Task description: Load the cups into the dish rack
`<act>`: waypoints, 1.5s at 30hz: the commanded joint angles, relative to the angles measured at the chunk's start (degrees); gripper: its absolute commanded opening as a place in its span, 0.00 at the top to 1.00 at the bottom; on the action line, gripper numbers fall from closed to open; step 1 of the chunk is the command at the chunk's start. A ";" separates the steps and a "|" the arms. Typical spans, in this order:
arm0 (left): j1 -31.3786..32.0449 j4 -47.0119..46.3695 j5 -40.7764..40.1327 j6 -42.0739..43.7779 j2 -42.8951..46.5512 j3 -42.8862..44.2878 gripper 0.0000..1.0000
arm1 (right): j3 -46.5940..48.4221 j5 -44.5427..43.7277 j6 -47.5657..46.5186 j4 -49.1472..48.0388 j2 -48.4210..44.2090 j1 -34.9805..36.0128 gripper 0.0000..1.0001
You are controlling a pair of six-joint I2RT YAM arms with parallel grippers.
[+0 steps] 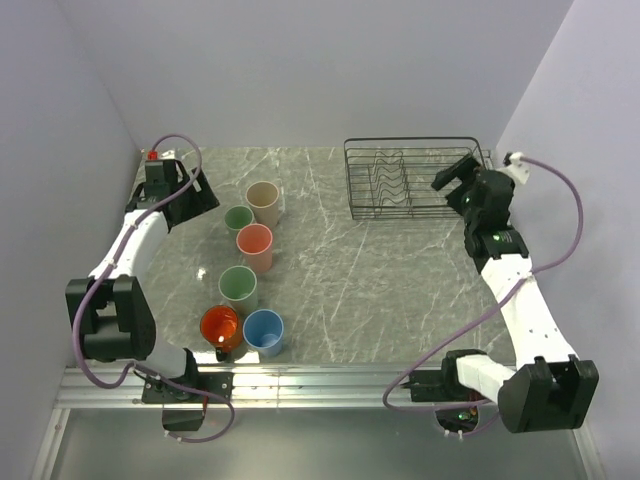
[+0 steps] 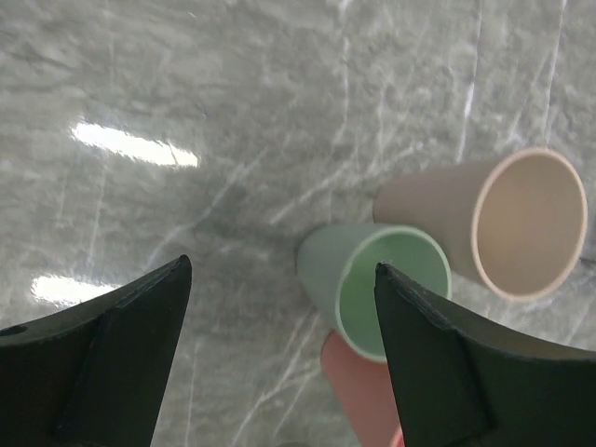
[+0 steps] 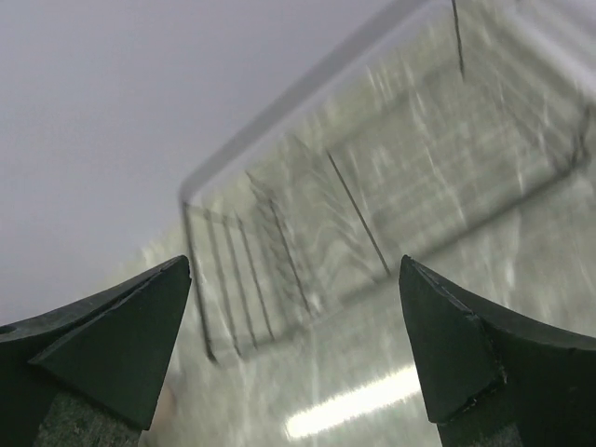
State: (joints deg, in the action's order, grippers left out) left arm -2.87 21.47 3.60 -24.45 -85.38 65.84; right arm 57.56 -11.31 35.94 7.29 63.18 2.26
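**Waiting on first pick: dish rack holds 0 of 6 cups**

Progress is nil as far as the top view shows. The rack sits at approx. 1 o'clock on the surface, wavy slot wires bare, nothing inside.

All six cups stand upright in a loose column on the opposite side, approx. 8–10 o'clock, well apart from the rack:
- beige cup is farthest back
- small green cup is just beside it, at its 8 o'clock
- salmon cup comes next, nearer
- second green cup is below that
- orange mug and blue cup are side by side at the near edge, approx. 7 o'clock

Left tool hovers at 10 o'clock, just beside the back cups. It's released, w/ fingers spread wide and nothing between them. Its wrist cam looks down on the green, beige and salmon cups, w/ the green one closest to the gap but not inside it.

Right tool hangs at the rack's 3 o'clock edge, also released and empty. Its wrist view is blurred, showing only rack wires and the wall behind.

Judgement: everything is left to do, i.e. six picks, six carries across the surface and six placements. The left arm looks best placed for the first grab, prob. the small green or beige cup. The column sits on the left arm's side and the rack on the right's, so a hand-off or a long reach may be needed.
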 commanded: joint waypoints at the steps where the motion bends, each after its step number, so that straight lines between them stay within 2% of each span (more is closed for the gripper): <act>1: 0.24 2.00 5.44 1.69 4.61 -0.27 0.16 | -2.27 3.83 2.20 7.74 -3.67 -0.15 0.00; 8: 2.08 0.94 8.35 2.47 5.14 -4.31 0.20 | -5.88 8.49 2.99 6.78 -6.57 0.29 0.05; 20: 2.43 -2.40 7.48 0.81 -0.13 -6.69 0.24 | -8.60 6.92 -1.05 6.69 -8.77 2.66 0.06; 26: 5.16 -4.33 7.22 -0.60 -3.20 -6.26 0.28 | -10.19 6.30 -1.75 7.04 -10.09 3.19 0.05; 29: 5.60 -4.25 6.95 -1.13 -5.23 -5.12 0.39 | -10.89 6.30 -2.02 7.30 -10.62 3.36 0.06; 30: 5.69 -3.38 6.52 -1.13 -5.67 -4.59 0.56 | -11.15 6.30 -2.19 7.39 -10.79 3.45 0.06; 32: 5.69 -1.88 4.59 -1.13 -6.28 -3.10 0.75 | -11.15 6.04 -2.54 8.00 -11.14 3.54 0.06; 33: 5.69 -0.83 4.06 -0.61 -6.20 -2.83 0.93 | -11.24 5.95 -2.63 8.18 -11.32 3.54 0.06; 34: 5.69 -0.12 3.35 -0.34 -5.76 -2.57 1.00 | -11.24 5.95 -2.63 8.35 -11.41 3.54 0.06; 39: 4.64 7.43 -7.54 -0.51 -4.44 0.51 1.00 | -9.15 10.15 -5.61 8.88 -10.89 4.76 0.08; 44: -0.72 12.27 -9.75 -2.71 1.79 1.30 1.00 | -2.38 15.43 -7.29 10.89 -5.11 7.58 0.10; 45: -1.51 12.54 -9.92 -3.67 2.84 1.57 1.00 | 1.64 16.05 -7.64 11.95 -3.60 8.63 0.10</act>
State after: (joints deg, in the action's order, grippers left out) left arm -1.83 30.50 -2.39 -25.85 -88.44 64.14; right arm 50.78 0.60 30.76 18.31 56.10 8.75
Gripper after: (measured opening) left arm 0.053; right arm 0.905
